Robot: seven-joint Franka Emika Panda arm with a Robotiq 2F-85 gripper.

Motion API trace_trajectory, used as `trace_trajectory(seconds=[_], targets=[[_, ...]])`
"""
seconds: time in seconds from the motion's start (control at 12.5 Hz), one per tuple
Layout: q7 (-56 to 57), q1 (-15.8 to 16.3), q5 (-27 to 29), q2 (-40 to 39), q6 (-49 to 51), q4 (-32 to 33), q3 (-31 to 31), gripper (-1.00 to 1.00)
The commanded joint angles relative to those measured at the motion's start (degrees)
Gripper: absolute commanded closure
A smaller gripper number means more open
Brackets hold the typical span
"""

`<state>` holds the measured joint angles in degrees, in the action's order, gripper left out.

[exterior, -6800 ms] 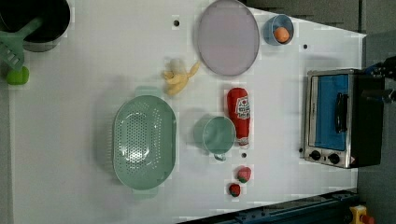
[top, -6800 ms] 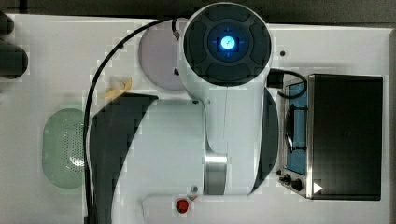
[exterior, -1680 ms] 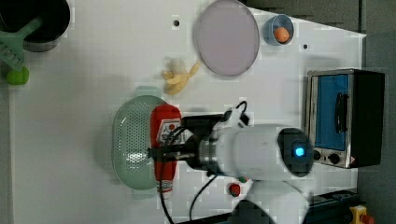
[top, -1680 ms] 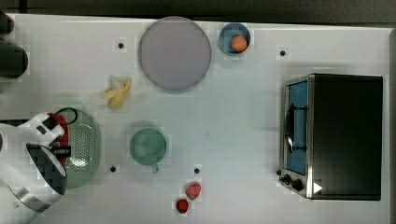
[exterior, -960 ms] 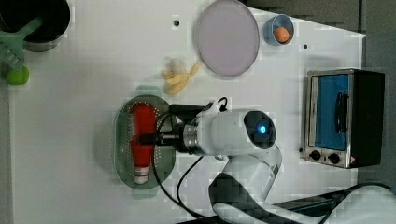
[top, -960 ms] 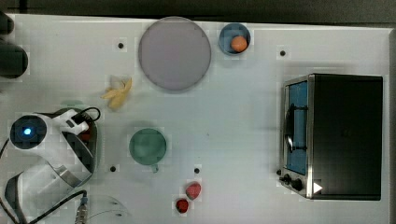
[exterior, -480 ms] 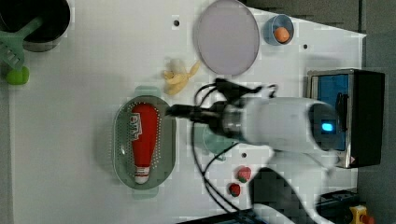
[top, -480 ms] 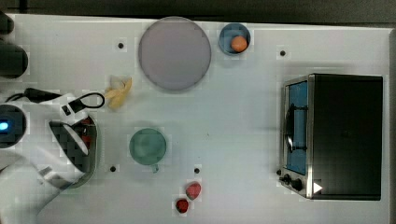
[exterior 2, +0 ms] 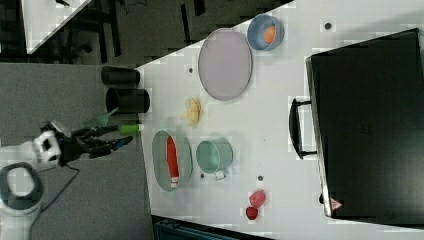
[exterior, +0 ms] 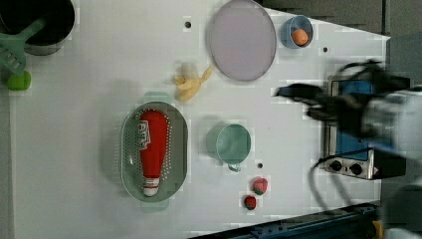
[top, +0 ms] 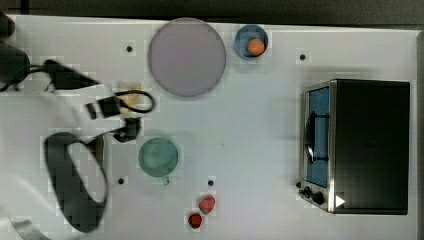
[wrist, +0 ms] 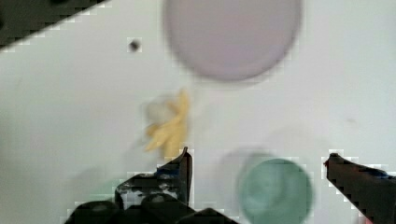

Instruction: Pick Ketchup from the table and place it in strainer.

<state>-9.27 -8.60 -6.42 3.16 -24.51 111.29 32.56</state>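
Note:
The Ketchup (exterior: 152, 149), a narrow red bottle with a white cap, lies lengthwise inside the pale green strainer (exterior: 127, 162). In the right view the Ketchup (exterior 2: 171, 160) rests in the strainer (exterior 2: 159, 167) beside the cup. My gripper (wrist: 257, 163) is open, with its dark fingers (wrist: 183, 169) set wide apart and nothing between them. In the left view the gripper (exterior: 283, 92) hangs blurred well off toward the oven, away from the strainer. In the top view my arm (top: 60, 150) covers the strainer.
A teal cup (exterior: 230, 143) stands next to the strainer, two small red lumps (exterior: 259, 185) beyond it. A yellow scrap (exterior: 189, 84), a purple plate (exterior: 241, 40), a blue bowl (exterior: 297, 31) with an orange ball and a toaster oven (top: 370, 145) stand around.
My gripper has drawn back from the strainer and swung toward the left view's right. The Ketchup stays lying in the strainer, released.

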Motion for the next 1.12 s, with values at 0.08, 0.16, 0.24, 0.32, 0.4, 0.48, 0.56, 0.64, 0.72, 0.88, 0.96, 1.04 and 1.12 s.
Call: trace_trajectory(seconds=[0.08, 0.16, 0.24, 0.32, 0.4, 0.48, 0.56, 0.64, 0.72, 0.88, 0.96, 1.04, 1.12], targets=[[-3.18, -5.08, 4.17, 1.73, 7.51, -3.25, -8.51, -1.0], [-3.18, -5.13, 4.68, 2.3, 9.02, -4.59, -11.22, -1.0], [-3.04, -5.13, 4.72, 2.59, 10.51, -5.97, -13.6, -1.0], [-2.43, -5.14, 4.93, 2.62, 12.46, -7.28, -15.42, -1.0], [-2.06, -5.15, 5.24, 2.61, 15.06, -8.32, -16.77, -1.0], [-2.06, -5.15, 5.93, 2.62, 17.88, -9.2, -17.76, -1.0], [-1.88, -5.14, 6.09, 2.62, 20.17, -9.92, -18.62, -1.0], [-0.98, -5.15, 6.09, 2.63, 21.1, -10.38, -19.0, -1.0], [0.33, -5.15, 6.1, 2.64, 21.63, -10.69, -19.32, -1.0], [2.21, -5.21, 6.06, 2.64, 22.0, -11.1, -20.07, -1.0], [2.2, -5.21, 6.09, 2.56, 21.95, -11.1, -20.52, -1.0], [2.17, -5.21, 6.09, 2.45, 22.0, -11.04, -20.69, -1.0], [2.17, -5.21, 6.08, 2.3, 22.0, -11.01, -20.81, -1.0]])
